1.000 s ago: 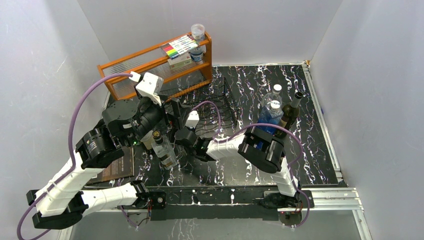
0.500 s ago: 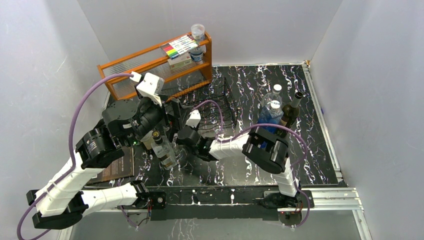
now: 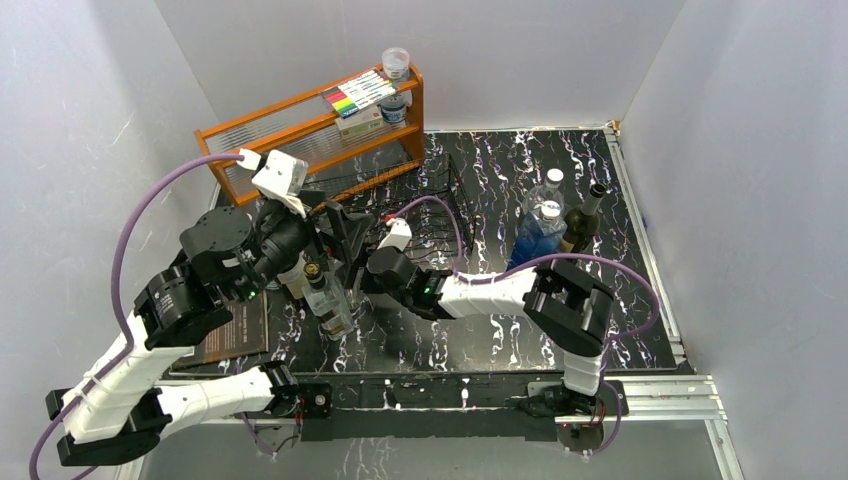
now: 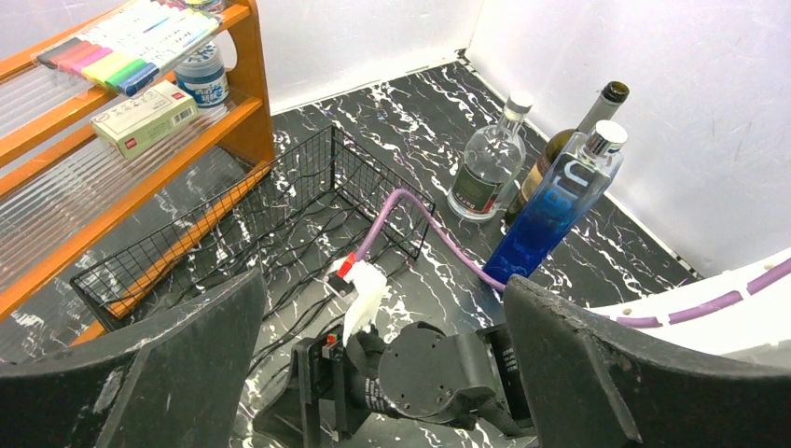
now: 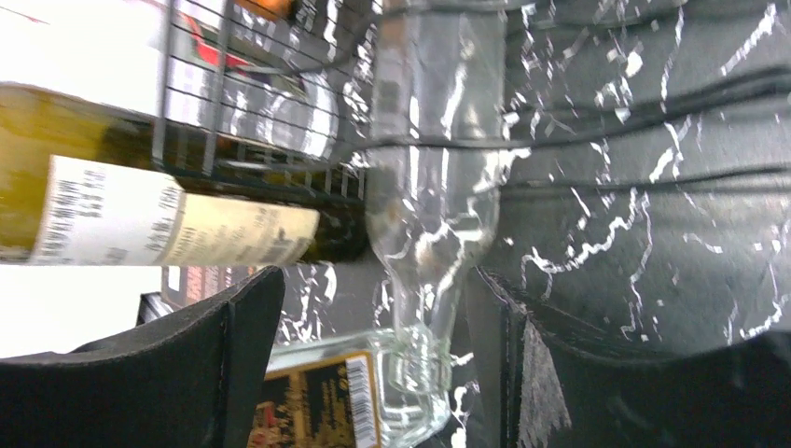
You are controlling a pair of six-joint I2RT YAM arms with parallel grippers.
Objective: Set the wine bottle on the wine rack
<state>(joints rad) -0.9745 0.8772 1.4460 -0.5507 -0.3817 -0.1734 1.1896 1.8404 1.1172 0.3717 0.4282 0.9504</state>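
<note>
The black wire wine rack [image 3: 425, 212] [image 4: 280, 219] sits in front of the orange shelf and shows no bottle in it. A dark wine bottle [image 3: 583, 222] [image 4: 569, 140] stands at the right beside a blue bottle [image 3: 535, 238] and a clear one [image 3: 549, 190]. My right gripper [image 3: 352, 270] [image 5: 373, 359] reaches left, open, its jaws on either side of clear glass [image 5: 431, 224] without closing on it. An olive-green bottle with a white label [image 5: 140, 219] shows behind the wire. My left gripper [image 3: 335, 232] [image 4: 384, 280] hangs wide open and empty above the right wrist.
A square clear bottle with a black and gold label [image 3: 327, 300] [image 5: 326, 401] stands near the left arm. The orange wooden shelf [image 3: 300, 130] holds markers, a box and a jar. White walls close in the table on three sides. A purple cable [image 4: 420, 219] crosses the rack's corner.
The right arm has risen a little and its jaws have opened wider. The left arm has drawn back to the left a little, still open.
</note>
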